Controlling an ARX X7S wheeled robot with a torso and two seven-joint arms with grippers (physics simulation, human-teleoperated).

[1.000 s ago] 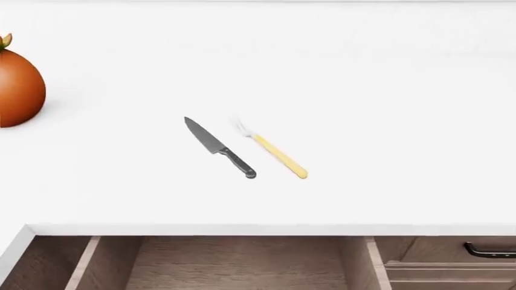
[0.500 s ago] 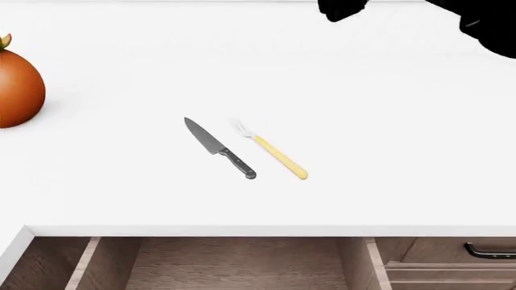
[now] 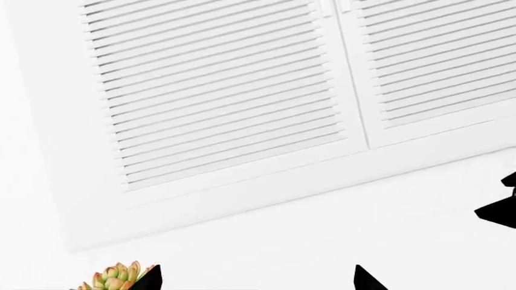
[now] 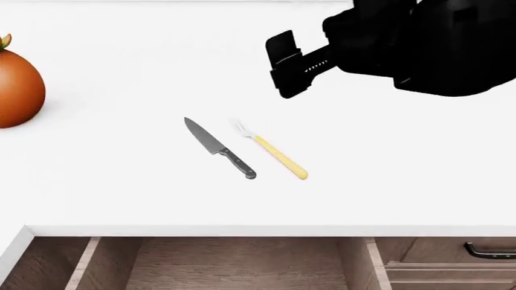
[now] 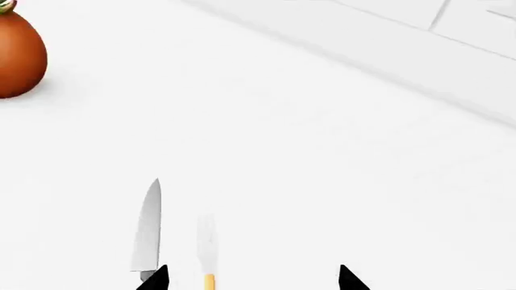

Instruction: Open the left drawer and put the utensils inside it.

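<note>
Hovering above the white bench, my right end effector (image 4: 284,66) sits in the upper middle of the head view, its two black fingers parted with nothing between them. It points toward the frame's left and hangs off the bench surface, apparently so I can line it up over the utensils before coming down. In the right wrist view only the two fingertips (image 5: 157,278) peek in at the lower edge, wide apart, with the knife and fork showing just between and beside them.

Below my right end effector in the head view, well apart from it, lie the utensils. The knife (image 4: 217,148) rests flat at centre frame, grey blade aimed up-left, black handle down-right. The fork (image 4: 272,151) lies just beside it on the right, nearly parallel, pale head up-left and yellow handle down-right, not touching the knife. Laid side by side like this, each should allow a separate pinch across its handle.

Along the bottom edge of the head view the left drawer (image 4: 241,263) stands pulled out, its brown interior bare, so the opening step looks done.

My left end effector (image 3: 258,284) shows only dark tips facing white louvred doors (image 3: 226,90); its fingers look spread and hold nothing.

At far left sits an orange-brown onion (image 4: 18,87).
</note>
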